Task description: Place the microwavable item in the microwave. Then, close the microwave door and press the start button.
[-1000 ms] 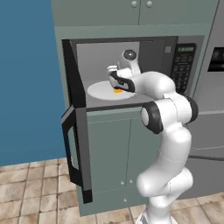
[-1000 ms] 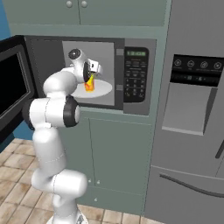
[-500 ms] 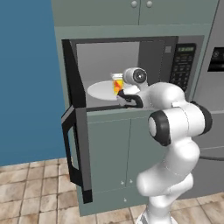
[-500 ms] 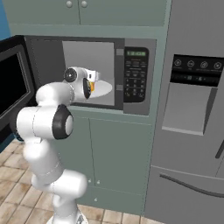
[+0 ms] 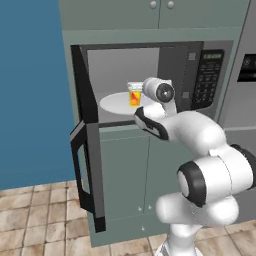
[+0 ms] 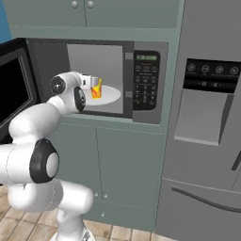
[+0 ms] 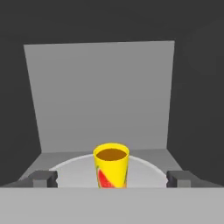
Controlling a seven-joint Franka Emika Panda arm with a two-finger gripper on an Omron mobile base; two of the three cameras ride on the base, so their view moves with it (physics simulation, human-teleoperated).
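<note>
On my far left the microwave door (image 5: 87,150) hangs wide open, its lower edge cut off in the right base view. Next comes the microwave (image 5: 150,80) cavity, where the yellow cup (image 7: 111,165) stands upright on the white turntable (image 5: 114,102), its base hidden at the bottom of my hand view. My gripper (image 7: 111,179) is spread wide with nothing in it, one fingertip (image 7: 43,178) on either side of the cup and apart from it. The keypad panel (image 6: 145,80) sits at right, its buttons too small to read.
</note>
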